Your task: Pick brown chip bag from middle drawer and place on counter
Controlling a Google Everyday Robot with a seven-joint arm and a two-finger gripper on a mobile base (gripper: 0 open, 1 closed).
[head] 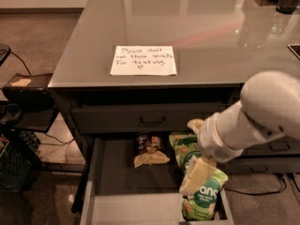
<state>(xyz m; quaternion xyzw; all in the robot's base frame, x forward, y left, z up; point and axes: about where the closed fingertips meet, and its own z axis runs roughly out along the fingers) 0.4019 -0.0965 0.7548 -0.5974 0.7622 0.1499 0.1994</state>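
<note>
The brown chip bag (149,149) lies at the back of the open middle drawer (96,191), its wrinkly tan end toward the front. My gripper (193,159) hangs on its white arm (255,116) over the right part of the drawer, above the green bags and to the right of the brown bag, apart from it. It holds nothing that I can see. The grey counter (197,27) is above, with a white handwritten note (143,60) near its front edge.
Three green "dang" bags (202,198) (182,144) lie in the drawer's right half, partly hidden by the gripper. A shut drawer front with a black handle (152,121) sits above the open one. Dark crates and cables (14,163) stand on the floor at left.
</note>
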